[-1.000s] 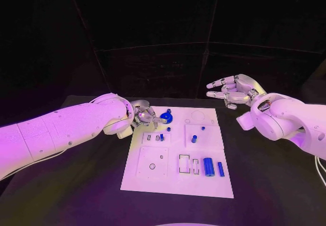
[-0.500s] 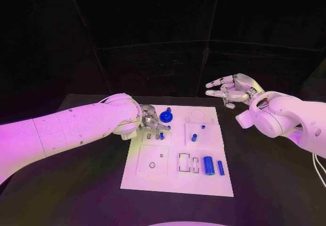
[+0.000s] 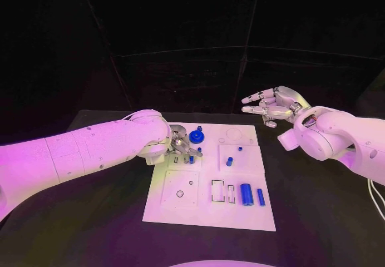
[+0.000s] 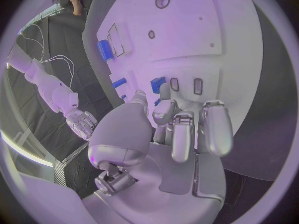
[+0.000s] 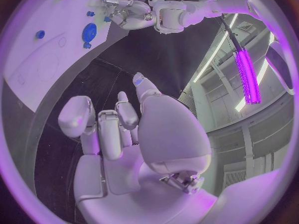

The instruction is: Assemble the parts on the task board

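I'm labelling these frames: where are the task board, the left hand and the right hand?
task board (image 3: 241,214): head view, bare near corner.
left hand (image 3: 179,142): head view, middle of the hand.
right hand (image 3: 275,105): head view, palm.

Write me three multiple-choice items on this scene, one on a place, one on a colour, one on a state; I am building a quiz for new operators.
1. Where is the silver left hand?
A. Over the white rectangular task board's far left part
B. Off the table
C. Over the board's near right corner

2. What colour is the large cylinder lying near the board's right edge?
A. Red
B. Blue
C. Green

3. How is the silver right hand?
A. Gripping a part
B. Pressed flat on the board
C. Raised off the board, fingers apart, empty

Answers: 1 A, the head view shows it there. 2 B, plainly blue. 3 C, it hangs beyond the board holding nothing.
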